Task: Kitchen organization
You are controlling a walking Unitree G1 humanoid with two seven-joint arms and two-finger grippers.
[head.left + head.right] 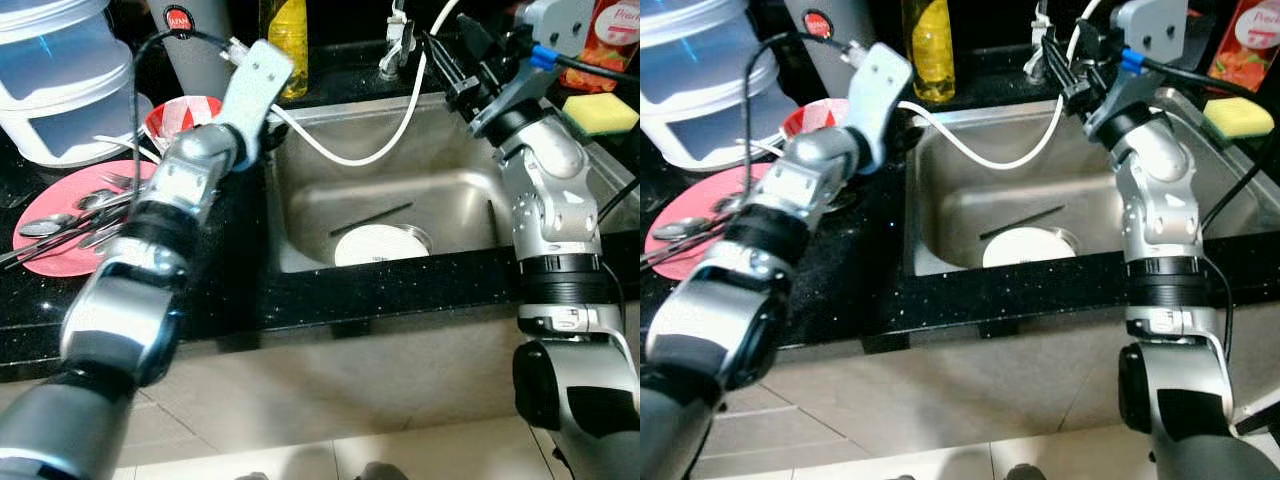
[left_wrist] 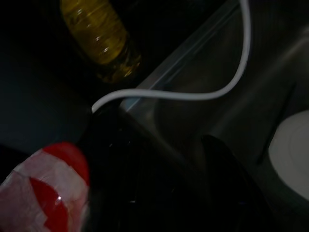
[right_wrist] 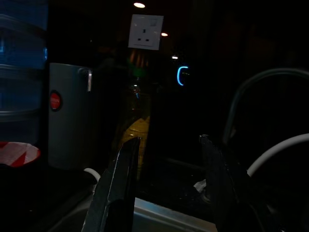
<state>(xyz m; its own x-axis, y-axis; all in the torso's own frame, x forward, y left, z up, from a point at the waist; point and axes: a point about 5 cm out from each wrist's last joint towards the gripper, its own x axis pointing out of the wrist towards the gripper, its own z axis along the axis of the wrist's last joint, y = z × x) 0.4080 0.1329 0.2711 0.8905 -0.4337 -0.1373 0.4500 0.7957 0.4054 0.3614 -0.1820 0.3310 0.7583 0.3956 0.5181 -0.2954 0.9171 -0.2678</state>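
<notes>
Now | right hand (image 3: 166,188) spread apart | white plate (image 1: 380,245) below (in sink (image 1: 300,215))

One steel sink (image 1: 300,215) holds one white plate (image 1: 380,246) and one dark stick (image 1: 370,218), with one white hose (image 1: 345,155) looping over it. On the counter stand one yellow bottle (image 1: 287,35), one grey jug (image 1: 190,40), one red-and-white bowl (image 1: 180,118) and one pink plate (image 1: 60,255) bearing several spoons (image 1: 45,227) and forks (image 1: 120,181). One yellow sponge (image 1: 600,112) lies at the right, and several clear tubs (image 1: 55,75) are stacked at the left.
</notes>
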